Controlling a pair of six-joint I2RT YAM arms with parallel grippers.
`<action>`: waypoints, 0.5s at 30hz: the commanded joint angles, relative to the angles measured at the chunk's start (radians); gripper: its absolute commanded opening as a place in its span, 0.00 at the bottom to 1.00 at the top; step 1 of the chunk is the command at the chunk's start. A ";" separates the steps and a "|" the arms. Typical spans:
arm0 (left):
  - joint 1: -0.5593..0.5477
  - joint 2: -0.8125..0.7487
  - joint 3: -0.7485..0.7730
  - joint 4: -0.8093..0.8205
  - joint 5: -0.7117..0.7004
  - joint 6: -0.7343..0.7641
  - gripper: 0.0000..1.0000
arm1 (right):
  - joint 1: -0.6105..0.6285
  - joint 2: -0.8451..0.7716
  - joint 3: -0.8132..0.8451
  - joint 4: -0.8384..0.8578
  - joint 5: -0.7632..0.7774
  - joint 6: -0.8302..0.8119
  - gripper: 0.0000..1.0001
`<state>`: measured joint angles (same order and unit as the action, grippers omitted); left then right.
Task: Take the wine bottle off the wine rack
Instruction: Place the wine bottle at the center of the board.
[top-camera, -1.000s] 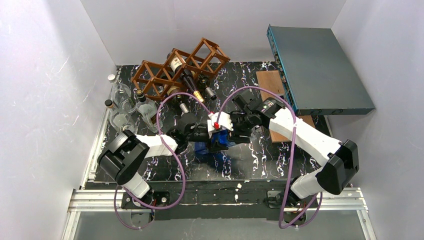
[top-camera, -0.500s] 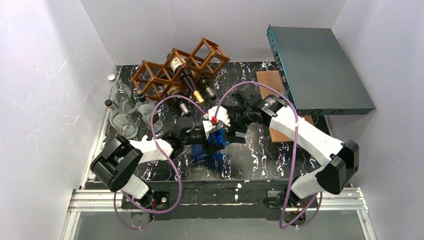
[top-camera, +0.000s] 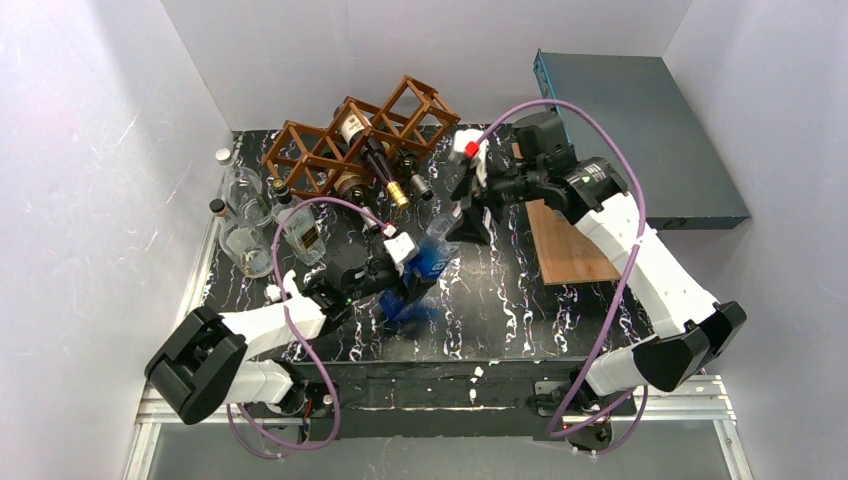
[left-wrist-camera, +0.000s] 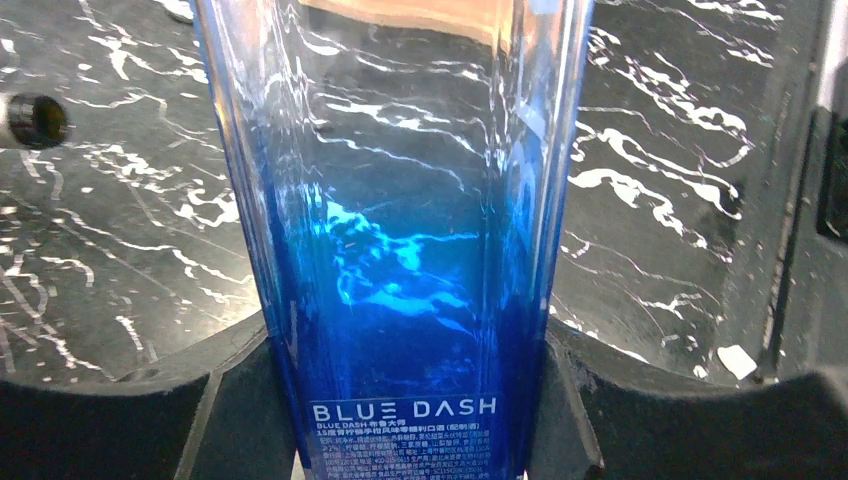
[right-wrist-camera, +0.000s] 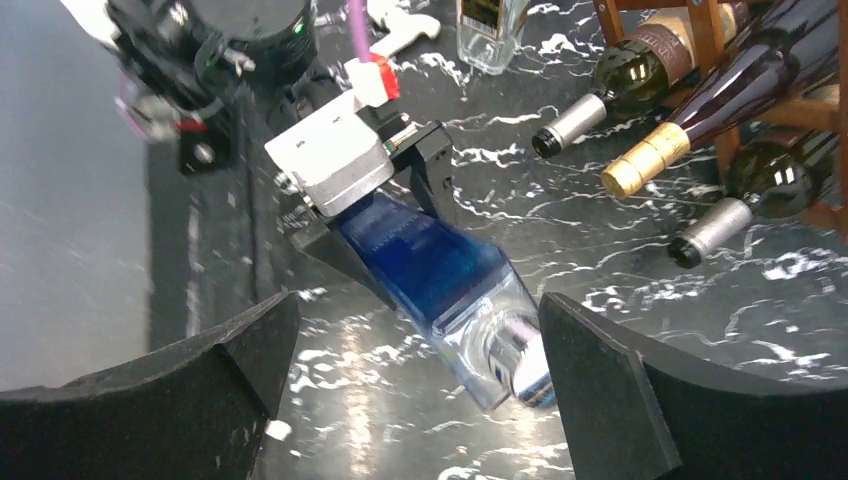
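label: "blue dash" in white print on the blue bottle (left-wrist-camera: 400, 250); the smaller print below cannot be read.
left gripper (top-camera: 405, 262): jaws partly closed, clamped on the blue bottle's body; bottle tilted.
right gripper (right-wrist-camera: 410, 370): jaws wide, holding nothing, clear of the bottle.
wine rack (top-camera: 330, 150): at the back of the table (top-camera: 500, 310), apart from the blue bottle.
rack contents: dark bottles (right-wrist-camera: 680, 60) lying in the cells, necks sticking out.

White shells, black joints on left arm (top-camera: 265, 325), right arm (top-camera: 650, 265); purple cables (right-wrist-camera: 357, 25); red wrist tab (top-camera: 470, 148); black right gripper (right-wrist-camera: 415, 300) fingers (right-wrist-camera: 190, 390).
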<state>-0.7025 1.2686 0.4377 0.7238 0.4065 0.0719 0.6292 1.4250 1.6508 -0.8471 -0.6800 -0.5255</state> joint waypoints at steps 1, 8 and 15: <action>-0.048 -0.101 0.028 0.128 -0.198 -0.027 0.00 | -0.091 -0.044 -0.070 0.275 -0.331 0.455 0.98; -0.134 -0.090 0.074 0.132 -0.422 -0.015 0.00 | -0.108 -0.025 -0.104 0.406 -0.160 0.656 0.98; -0.173 -0.027 0.145 0.140 -0.514 -0.036 0.00 | -0.063 -0.021 -0.144 0.360 0.085 0.562 0.98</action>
<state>-0.8627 1.2484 0.4717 0.7013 -0.0044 0.0551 0.5385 1.4075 1.5261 -0.4984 -0.7559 0.0677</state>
